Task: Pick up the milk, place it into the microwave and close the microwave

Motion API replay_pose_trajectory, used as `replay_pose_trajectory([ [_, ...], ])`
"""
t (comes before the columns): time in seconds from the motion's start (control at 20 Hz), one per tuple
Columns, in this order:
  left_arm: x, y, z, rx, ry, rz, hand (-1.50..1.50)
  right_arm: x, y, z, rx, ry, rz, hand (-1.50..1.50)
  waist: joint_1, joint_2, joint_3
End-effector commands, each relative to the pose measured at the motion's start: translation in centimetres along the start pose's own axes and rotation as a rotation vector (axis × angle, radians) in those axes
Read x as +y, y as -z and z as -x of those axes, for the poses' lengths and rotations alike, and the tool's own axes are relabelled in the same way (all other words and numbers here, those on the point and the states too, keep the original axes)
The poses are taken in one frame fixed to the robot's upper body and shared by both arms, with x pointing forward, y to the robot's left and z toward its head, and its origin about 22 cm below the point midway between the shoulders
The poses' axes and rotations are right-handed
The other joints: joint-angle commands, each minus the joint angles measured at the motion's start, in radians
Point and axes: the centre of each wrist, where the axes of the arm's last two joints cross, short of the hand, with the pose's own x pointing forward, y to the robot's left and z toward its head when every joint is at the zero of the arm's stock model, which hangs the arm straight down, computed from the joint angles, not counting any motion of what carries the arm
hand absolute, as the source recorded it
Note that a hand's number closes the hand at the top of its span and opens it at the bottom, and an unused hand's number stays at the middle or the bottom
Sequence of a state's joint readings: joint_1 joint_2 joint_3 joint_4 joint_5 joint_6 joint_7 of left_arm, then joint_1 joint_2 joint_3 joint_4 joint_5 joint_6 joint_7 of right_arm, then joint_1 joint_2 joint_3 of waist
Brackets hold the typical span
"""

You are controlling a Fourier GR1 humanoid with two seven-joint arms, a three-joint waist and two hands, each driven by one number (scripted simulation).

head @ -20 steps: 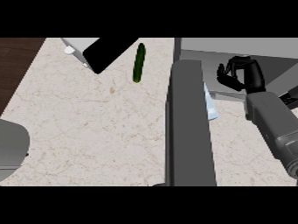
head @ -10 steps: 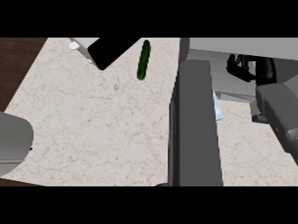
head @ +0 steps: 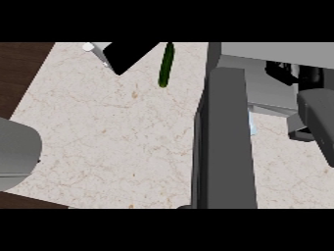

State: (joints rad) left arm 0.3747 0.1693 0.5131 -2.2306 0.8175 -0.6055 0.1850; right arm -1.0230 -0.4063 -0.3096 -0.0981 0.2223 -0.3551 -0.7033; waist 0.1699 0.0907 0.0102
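Reaching into the microwave (head: 271, 93), the right hand (head: 285, 72) shows only as a black shape deep inside the grey box; whether its fingers hold anything cannot be told. Its door (head: 227, 142) stands open, seen edge-on as a dark grey slab. Only a light-blue sliver of the milk carton can be made out; the rest is hidden behind the door. On the pale stone counter (head: 111, 137) lies a dark green cucumber (head: 166, 71) beside a black tilted object (head: 130, 55). A grey rounded appliance (head: 3, 152) sits at the left edge.
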Motion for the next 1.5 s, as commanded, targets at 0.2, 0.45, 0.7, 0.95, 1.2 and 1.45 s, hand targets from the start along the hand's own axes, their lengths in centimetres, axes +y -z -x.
replay_pose_trajectory([
  [0.2, 0.3, 0.7, 0.0, -0.005, 0.009, 0.016, -1.50, -0.8, 0.4, -0.2, 0.007, -0.023, 0.032, 1.50, 0.024, 0.013, 0.002],
  [0.45, 0.5, 0.6, 0.0, 0.004, 0.041, 0.007, -1.50, -2.2, 0.6, 0.2, 0.006, -0.023, 0.038, 1.50, 0.027, 0.019, 0.003],
  [0.7, 0.9, 1.1, -0.1, 0.016, 0.066, 0.024, -1.50, -2.1, 0.8, -0.1, -0.003, -0.020, 0.037, 1.50, 0.027, 0.018, 0.002],
  [0.95, 0.9, 1.4, -0.1, 0.018, 0.073, 0.035, -1.50, -4.4, 0.3, 1.2, 0.031, -0.273, 0.118, 1.50, 0.044, 0.031, -0.007],
  [1.2, 0.9, 1.7, 0.2, 0.025, 0.073, 0.035, -1.50, 1.4, 1.7, -2.6, -0.076, 0.126, -0.066, -1.50, 0.048, 0.010, 0.002],
  [1.45, 0.9, 2.5, 0.6, 0.040, 0.083, 0.054, -1.50, 4.3, 2.0, -4.7, -0.017, 0.036, -0.158, -1.50, 0.058, 0.012, -0.005],
])
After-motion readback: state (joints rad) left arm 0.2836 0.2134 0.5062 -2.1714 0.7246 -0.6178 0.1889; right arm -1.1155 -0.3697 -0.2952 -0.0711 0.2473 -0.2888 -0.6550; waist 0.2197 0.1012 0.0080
